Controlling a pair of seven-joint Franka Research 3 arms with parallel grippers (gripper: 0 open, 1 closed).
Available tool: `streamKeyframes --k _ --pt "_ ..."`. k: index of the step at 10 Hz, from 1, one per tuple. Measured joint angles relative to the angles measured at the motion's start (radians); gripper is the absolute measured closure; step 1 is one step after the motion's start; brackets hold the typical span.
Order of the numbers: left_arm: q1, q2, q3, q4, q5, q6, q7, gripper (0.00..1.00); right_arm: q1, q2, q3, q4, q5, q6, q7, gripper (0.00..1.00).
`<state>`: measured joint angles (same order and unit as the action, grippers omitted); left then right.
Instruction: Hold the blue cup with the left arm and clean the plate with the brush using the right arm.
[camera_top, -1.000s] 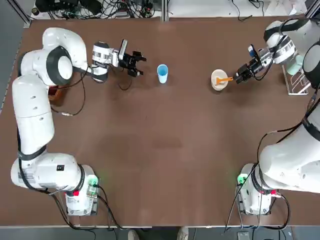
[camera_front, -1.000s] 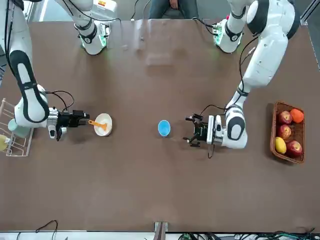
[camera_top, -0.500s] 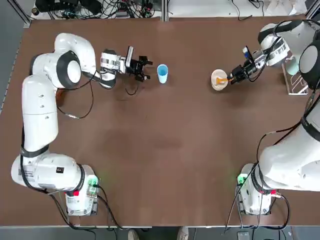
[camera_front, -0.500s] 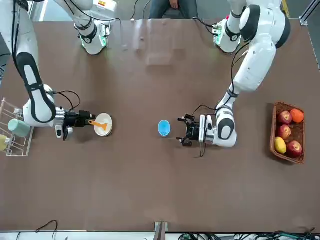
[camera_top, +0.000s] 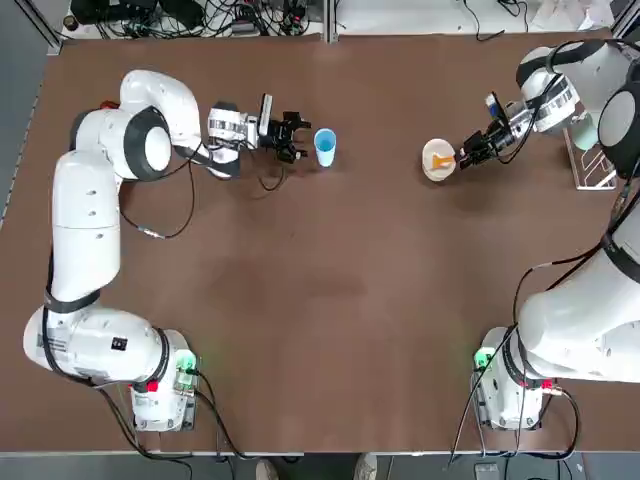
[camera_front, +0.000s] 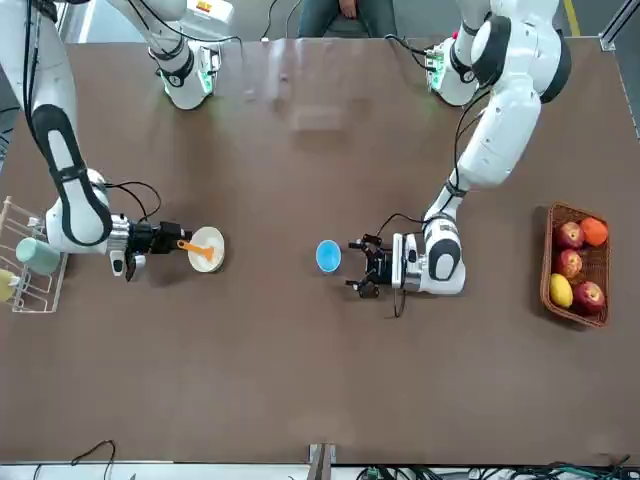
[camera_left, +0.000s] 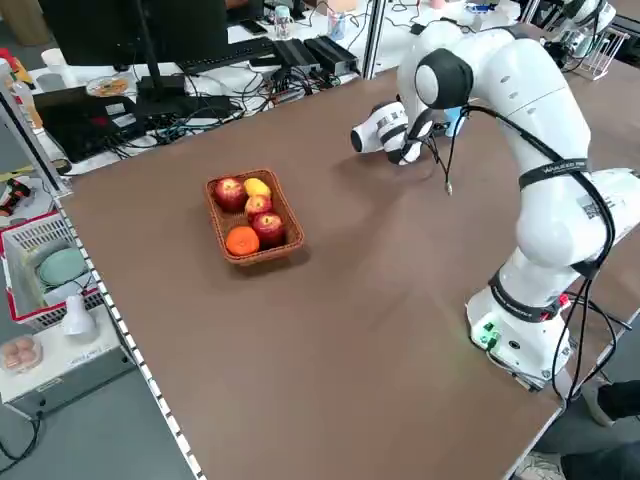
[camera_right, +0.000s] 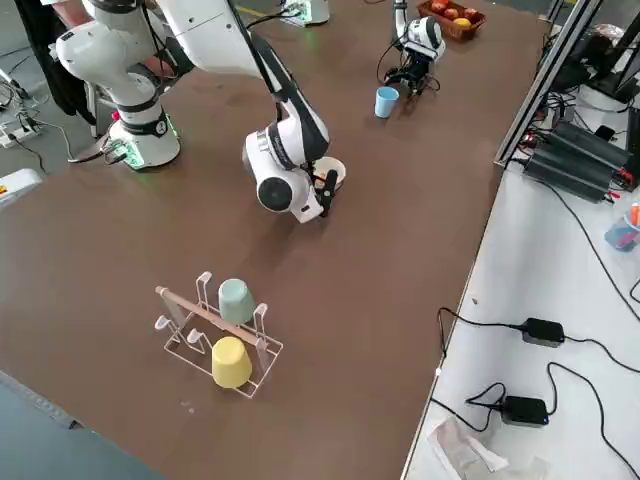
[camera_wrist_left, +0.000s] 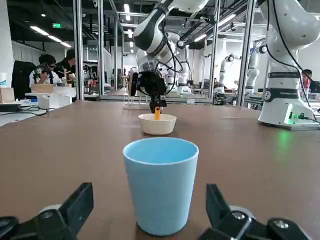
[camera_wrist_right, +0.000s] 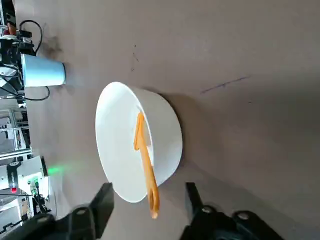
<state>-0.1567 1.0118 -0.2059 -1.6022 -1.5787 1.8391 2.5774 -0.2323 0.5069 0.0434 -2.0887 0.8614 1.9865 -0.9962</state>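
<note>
Brown table (camera_top: 330, 300): plain tabletop carrying everything, the blue cup near the middle of its far side is my landmark
Left arm (camera_top: 85, 210): white, stretched out low over the table on the cup's left in the top view
Right arm (camera_top: 585, 310): white, bends around and comes at the plate from the side away from the cup
Fruit basket (camera_front: 576, 263): woven, apples and an orange inside, well apart from the cup, out beyond the left arm
Wire rack (camera_right: 215, 335): holds a pale green cup and a yellow cup, well apart from the blue cup, out past the plate
Left gripper (camera_top: 296, 138): just beside the cup, fingers spread wide with the cup right ahead of them, nothing touching it and nothing in its grasp
Right gripper (camera_top: 466, 156): at the plate's rim on the side away from the cup, fingers apart either side of the brush handle tip, not pinching it as far as I can tell
Plate (camera_top: 437, 159): cream white, sits apart from the cup
Blue cup (camera_top: 325, 146): upright on the table
Brush (camera_wrist_right: 145, 162): orange, lies in the plate, handle poking out over the rim toward the right gripper
</note>
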Motion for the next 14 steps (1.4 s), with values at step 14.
streamKeyframes --k 14 --pt "-0.077 0.018 0.036 0.014 -0.066 0.012 0.009 0.0 -0.021 0.0 -0.003 0.0 0.029 -0.018 0.0 0.61"
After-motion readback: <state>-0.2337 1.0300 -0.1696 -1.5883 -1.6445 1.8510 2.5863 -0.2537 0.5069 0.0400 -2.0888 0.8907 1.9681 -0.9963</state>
